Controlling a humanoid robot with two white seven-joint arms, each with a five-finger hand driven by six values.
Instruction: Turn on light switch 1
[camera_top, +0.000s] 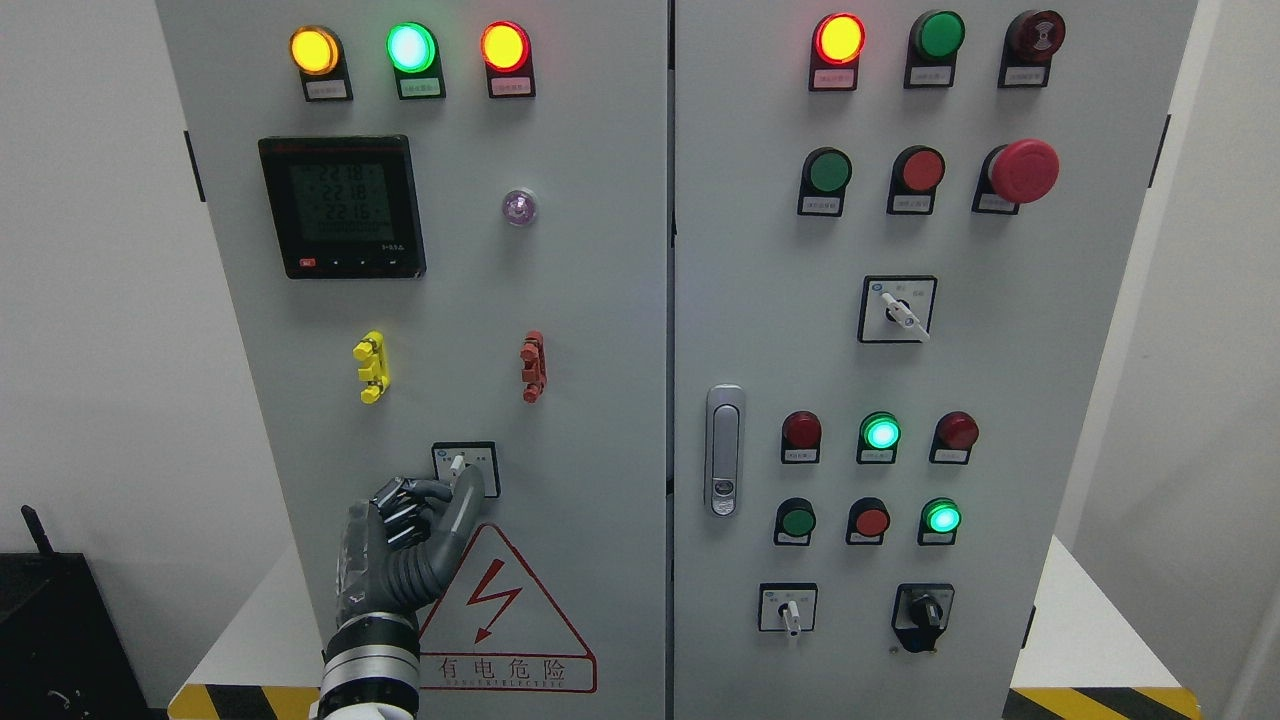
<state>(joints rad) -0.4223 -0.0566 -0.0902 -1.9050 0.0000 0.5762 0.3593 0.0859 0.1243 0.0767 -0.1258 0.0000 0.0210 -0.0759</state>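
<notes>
The left hand (405, 545) comes up from the bottom edge at about 7 o'clock, its dark fingers (400, 505) curled inward toward the palm while the thumb (462, 500) reaches up and to the right. The thumb tip lies at a small framed switch (465, 468); whether it presses the white lever or only touches the frame beside it cannot be told. Nor can it be told whether the hand grips anything — it is mostly closed with the thumb out.

That switch sits on the left door (600, 400) of a grey electrical cabinet, at roughly 1 o'clock from the hand's palm and just above the thumb. Its little lever stands close to upright, long axis near vertical, tip toward 12 o'clock or leaning slightly left.

Directly below the thumb, at 5 o'clock from the hand, is a red triangular warning sign (505, 625) with a lightning bolt. Above the switch, at 11 and 1 o'clock, are a yellow clip (371, 366) and a red clip (534, 366); higher still a digital meter (342, 207) and a row of three lit lamps (411, 47) — amber, green, red.

The right door (1000, 380) carries more lamps, push buttons, a red mushroom button (1024, 171), rotary selectors and a door latch (724, 450) at its left edge.
</notes>
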